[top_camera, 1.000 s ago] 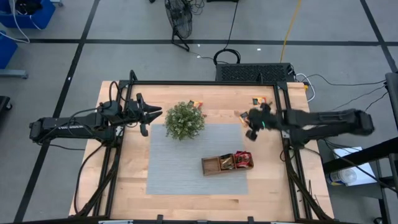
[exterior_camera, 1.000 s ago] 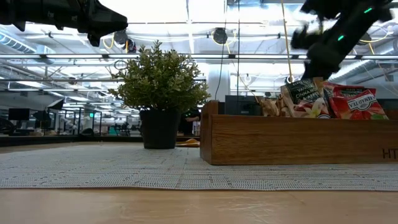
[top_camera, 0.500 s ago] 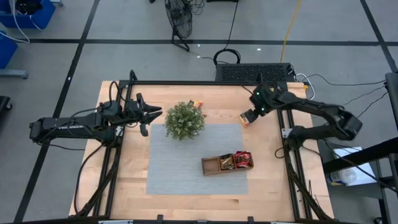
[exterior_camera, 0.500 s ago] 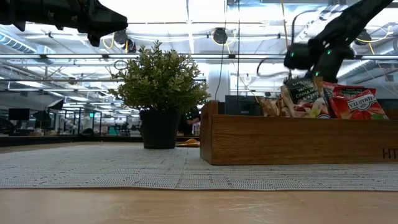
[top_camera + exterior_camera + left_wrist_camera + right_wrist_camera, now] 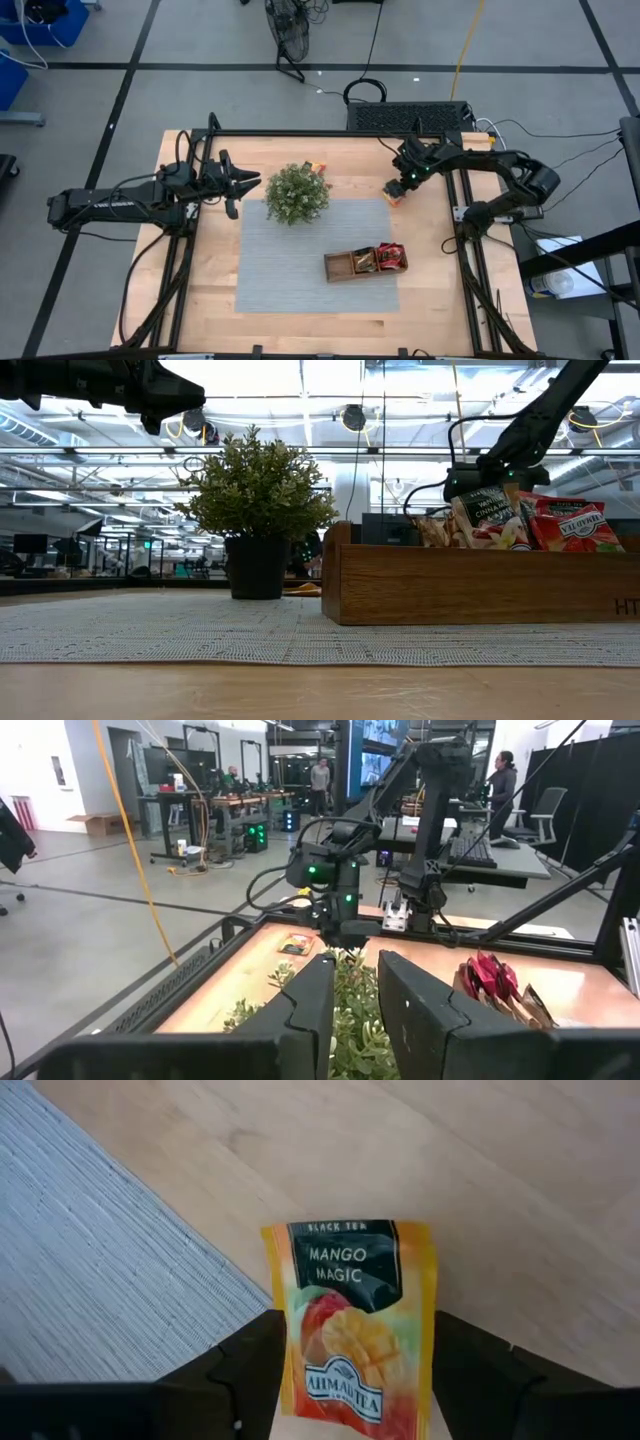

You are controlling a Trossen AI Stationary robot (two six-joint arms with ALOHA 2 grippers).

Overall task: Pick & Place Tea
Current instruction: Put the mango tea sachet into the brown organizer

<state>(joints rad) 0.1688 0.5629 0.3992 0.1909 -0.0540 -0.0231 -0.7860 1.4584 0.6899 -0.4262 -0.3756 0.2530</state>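
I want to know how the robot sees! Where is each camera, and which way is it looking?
High view: above, looking straight down; both arms, plant, wooden tray.
Low view: table height, looking across; plant, tray, arms overhead.
Left wrist view: on the left arm, past its fingers toward the right gripper.
Right wrist view: looking down at an orange tea sachet between open fingers.
Shared: that sachet shows from above.

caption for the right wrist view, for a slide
Open right gripper poised over an orange mango tea sachet lying on the wooden table beside the grey mat.
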